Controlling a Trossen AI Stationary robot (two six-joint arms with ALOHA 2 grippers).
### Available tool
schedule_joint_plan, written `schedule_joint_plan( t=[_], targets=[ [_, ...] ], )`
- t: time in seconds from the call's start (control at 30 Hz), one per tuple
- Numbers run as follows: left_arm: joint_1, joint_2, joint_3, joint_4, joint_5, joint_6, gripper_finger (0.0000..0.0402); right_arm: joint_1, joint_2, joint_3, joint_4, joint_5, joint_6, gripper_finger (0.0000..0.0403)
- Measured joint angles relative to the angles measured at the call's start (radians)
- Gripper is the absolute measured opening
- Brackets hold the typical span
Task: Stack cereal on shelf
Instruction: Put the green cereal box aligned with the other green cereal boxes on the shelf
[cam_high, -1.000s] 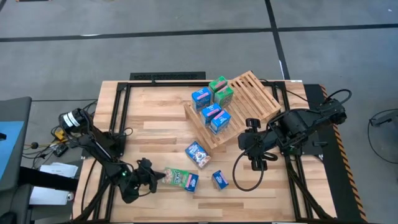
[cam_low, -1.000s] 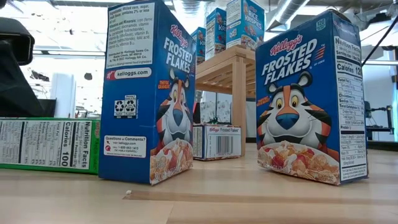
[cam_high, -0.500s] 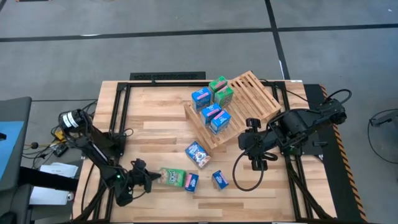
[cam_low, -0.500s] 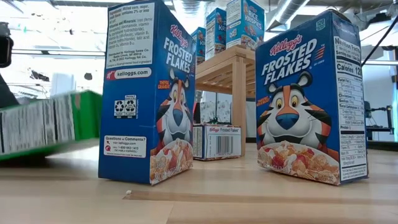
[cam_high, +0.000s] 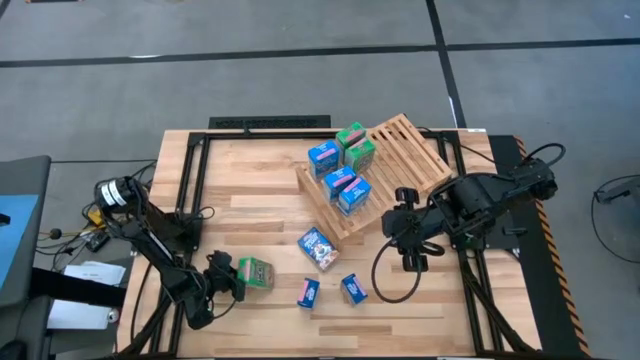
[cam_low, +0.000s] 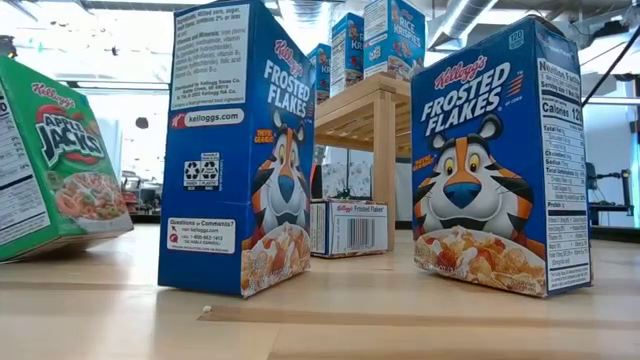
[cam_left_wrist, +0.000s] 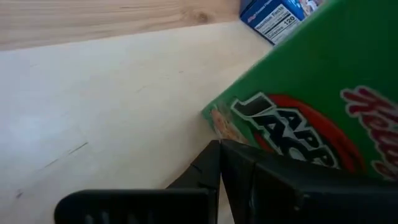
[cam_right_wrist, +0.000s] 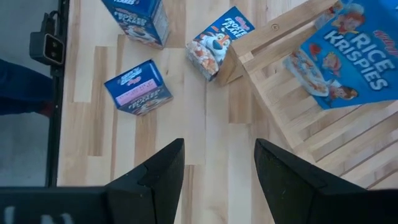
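A green cereal box (cam_high: 256, 273) (cam_low: 50, 160) stands tilted on the table near its front left, and my left gripper (cam_high: 229, 279) (cam_left_wrist: 219, 155) is shut against it. Three blue cereal boxes (cam_high: 307, 291) (cam_high: 351, 289) (cam_high: 318, 247) sit on the table, two of them upright. The slatted wooden shelf (cam_high: 405, 150) stands level at the back right and carries several blue and green boxes (cam_high: 340, 183). My right gripper (cam_high: 413, 255) (cam_right_wrist: 217, 168) hangs open above the table beside the shelf's edge, with nothing between its fingers. My left gripper's shut fingers (cam_left_wrist: 211, 171) meet the green box's printed front face (cam_left_wrist: 236, 127) near one corner. They slant slightly downward and come from the table's left side. The box leans tilted beyond the fingertips; whether its lower edge rests on the table is hidden.
Black frame rails (cam_high: 190, 215) run along both sides of the table, and cables (cam_high: 385, 280) loop under the right arm. Bare planks (cam_high: 250, 190) lie between the left arm and the shelf. A small blue box (cam_low: 350, 228) lies flat behind the two upright ones.
My left gripper, staying shut, has gone toward the table's left edge and turned at the wrist. The green box lay flat beside a blue box. It has tipped up onto an end, now stands tilted, and has come away from that blue box toward the left.
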Motion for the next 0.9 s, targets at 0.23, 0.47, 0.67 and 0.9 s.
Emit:
schedule_joint_plan(
  t=[0.23, 0.47, 0.67, 0.9],
  targets=[
    [0.002, 0.000, 0.000, -0.002, 0.001, 0.009, 0.0000, -0.036, 0.000, 0.000, 0.096, 0.001, -0.171, 0.0218],
    [0.004, 0.000, 0.000, -0.001, -0.012, 0.028, 0.0000, -0.171, 0.008, 0.000, 0.372, -0.046, -0.512, 0.0221],
    [0.034, 0.000, 0.001, 0.005, -0.015, 0.064, 0.0000, -0.274, 0.097, 0.002, 0.579, -0.220, -0.652, 0.0249],
    [0.073, -0.001, 0.002, 0.035, 0.008, 0.154, 0.0000, -0.333, 0.309, 0.067, 0.683, -0.372, -0.744, 0.0287]
  ],
)
